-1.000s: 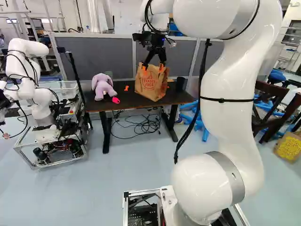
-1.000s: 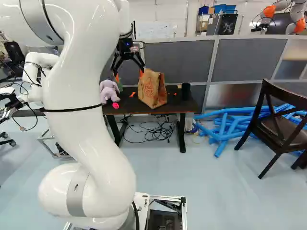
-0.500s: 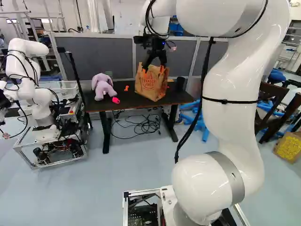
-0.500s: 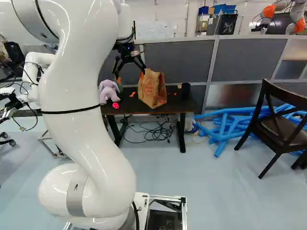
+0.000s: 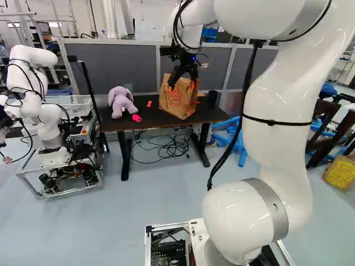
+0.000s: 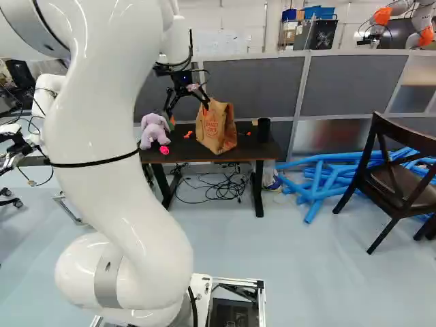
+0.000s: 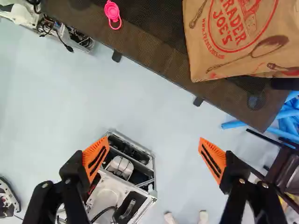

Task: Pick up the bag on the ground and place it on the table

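Bag (image 6: 216, 127) stands on the table (image 6: 255, 148), ahead of and apart from the widely spread end effector (image 6: 188, 110).

purple plush (image 5: 121, 98) near pink item (image 5: 136, 118) | blue tubes (image 6: 325, 184) near dark chair (image 6: 398, 185) | tangled cables (image 6: 221, 188)

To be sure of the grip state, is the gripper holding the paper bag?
No, the gripper is open, and the paper bag stands on the table, away from both fingers.
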### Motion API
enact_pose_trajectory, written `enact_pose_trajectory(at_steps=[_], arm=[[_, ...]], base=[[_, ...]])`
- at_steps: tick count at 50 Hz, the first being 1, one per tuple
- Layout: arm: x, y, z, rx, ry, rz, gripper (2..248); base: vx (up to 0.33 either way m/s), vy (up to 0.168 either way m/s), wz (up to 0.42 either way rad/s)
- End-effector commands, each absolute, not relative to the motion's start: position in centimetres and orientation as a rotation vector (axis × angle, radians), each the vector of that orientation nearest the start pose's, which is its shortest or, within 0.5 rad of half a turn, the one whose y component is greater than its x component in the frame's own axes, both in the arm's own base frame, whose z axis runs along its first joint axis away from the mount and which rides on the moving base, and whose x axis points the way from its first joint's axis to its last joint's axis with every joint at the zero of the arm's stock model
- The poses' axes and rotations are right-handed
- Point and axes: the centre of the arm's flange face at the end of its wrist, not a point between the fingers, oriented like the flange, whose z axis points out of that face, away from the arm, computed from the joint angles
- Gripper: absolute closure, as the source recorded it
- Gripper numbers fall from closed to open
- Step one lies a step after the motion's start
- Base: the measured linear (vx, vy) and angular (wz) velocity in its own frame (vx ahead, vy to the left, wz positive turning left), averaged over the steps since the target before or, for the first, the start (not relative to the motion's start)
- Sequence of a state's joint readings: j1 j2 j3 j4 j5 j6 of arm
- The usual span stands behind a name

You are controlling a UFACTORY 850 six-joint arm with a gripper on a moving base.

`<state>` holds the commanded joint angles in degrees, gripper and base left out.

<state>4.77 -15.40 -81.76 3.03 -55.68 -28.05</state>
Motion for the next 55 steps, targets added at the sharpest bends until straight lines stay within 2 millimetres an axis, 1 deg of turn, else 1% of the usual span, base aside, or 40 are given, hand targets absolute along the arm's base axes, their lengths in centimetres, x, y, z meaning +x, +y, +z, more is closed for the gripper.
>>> enact_pose_trajectory(at_steps=[15,29,42,55], arm=[[55.6,4.6,59.5,-3.027,-0.77,-0.431,3],[54.1,4.0,57.0,-3.04,-0.688,-0.578,3],[52.1,3.4,54.5,-3.041,-0.603,-0.73,3],[49.8,2.7,51.8,-3.025,-0.513,-0.891,3]], base=[[0.0,0.0,0.0],[0.0,0.0,0.0],[0.0,0.0,0.0],[0.0,0.0,0.0]])
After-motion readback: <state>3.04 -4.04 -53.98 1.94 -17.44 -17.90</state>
